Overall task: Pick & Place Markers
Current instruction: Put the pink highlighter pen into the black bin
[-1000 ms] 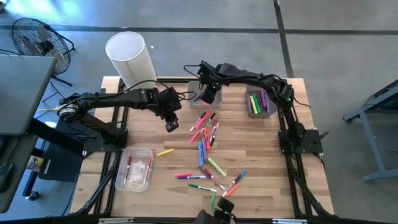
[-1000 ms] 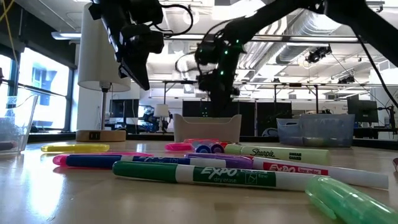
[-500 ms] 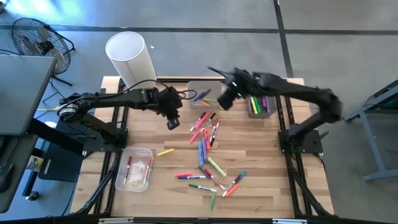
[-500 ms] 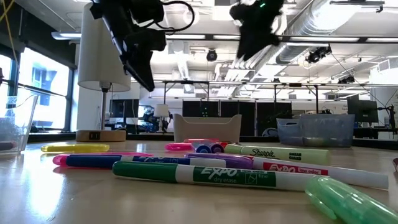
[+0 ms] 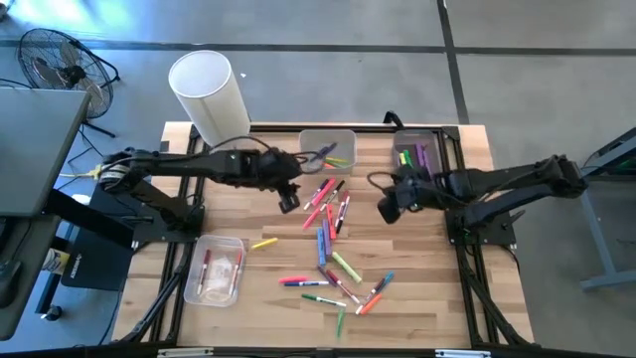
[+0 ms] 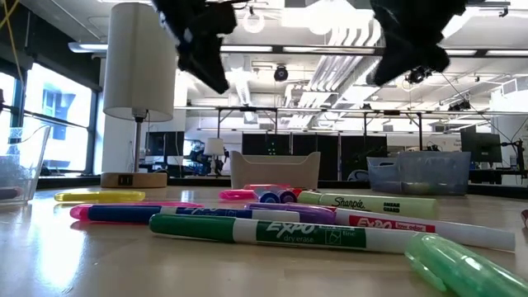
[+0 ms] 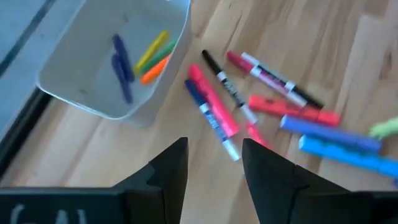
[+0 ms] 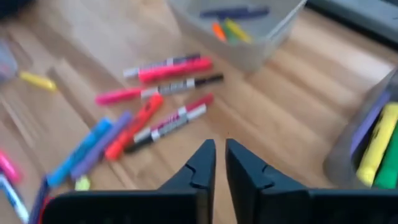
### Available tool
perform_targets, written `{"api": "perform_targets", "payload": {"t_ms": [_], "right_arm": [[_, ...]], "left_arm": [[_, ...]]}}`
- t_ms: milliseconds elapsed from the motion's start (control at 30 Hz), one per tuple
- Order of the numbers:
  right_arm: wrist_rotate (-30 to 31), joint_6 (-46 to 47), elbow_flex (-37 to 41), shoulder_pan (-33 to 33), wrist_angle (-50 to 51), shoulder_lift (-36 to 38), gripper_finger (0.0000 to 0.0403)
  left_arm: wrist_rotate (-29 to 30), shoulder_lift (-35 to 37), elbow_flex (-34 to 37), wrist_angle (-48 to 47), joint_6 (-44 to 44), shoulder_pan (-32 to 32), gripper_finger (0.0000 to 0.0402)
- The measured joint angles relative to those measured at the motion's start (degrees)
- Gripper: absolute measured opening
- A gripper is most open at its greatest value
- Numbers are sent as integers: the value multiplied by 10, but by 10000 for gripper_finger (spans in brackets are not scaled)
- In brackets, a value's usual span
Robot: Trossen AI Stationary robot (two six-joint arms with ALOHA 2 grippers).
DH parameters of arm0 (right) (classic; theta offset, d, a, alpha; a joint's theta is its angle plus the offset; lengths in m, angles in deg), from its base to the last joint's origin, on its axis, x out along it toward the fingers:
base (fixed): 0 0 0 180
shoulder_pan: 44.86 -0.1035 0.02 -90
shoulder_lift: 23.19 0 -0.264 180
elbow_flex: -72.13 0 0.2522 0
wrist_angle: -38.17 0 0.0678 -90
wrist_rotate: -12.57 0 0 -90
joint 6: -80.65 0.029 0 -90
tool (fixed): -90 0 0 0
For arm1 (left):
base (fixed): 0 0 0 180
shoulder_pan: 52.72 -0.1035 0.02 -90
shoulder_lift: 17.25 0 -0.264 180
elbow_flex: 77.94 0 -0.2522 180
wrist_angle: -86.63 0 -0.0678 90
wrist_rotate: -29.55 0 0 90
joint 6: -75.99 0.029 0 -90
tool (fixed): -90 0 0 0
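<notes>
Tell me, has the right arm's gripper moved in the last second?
Yes. The right gripper left the middle bin at the table's far edge and now hangs nearer, over bare wood.

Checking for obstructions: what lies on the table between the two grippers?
In the high view, the upper end of the loose markers lies between the left gripper and right gripper; bare wood either side.

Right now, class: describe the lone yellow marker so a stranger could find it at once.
Start at the clear bin by the wooden table's front left corner. Just beyond its right-hand far corner lies the yellow marker, alone on bare wood, apart from the central colourful pile.
</notes>
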Motion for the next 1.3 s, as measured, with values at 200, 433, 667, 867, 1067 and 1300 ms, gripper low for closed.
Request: {"api": "perform_targets", "payload": {"t_ms": [200, 433, 667, 867, 1067, 1300], "right_arm": [[-32, 11, 66, -40, -8, 41, 2], [-44, -3, 119, -74, -30, 91, 8], [-58, -31, 131, -87, -47, 118, 1], [-61, -36, 131, -89, -53, 120, 4], [-69, -36, 131, -89, -56, 120, 1], [-74, -36, 131, -89, -61, 120, 1]], "left_arm": [[9, -81, -81, -14, -140, 16, 147], [5, -204, -209, -106, -183, 11, 147], [-26, -307, -284, -130, -192, -5, 147], [-60, -362, -286, -123, -194, -23, 147], [-64, -390, -284, -133, -192, -33, 147], [-68, -406, -283, -124, -192, -38, 147]]}}
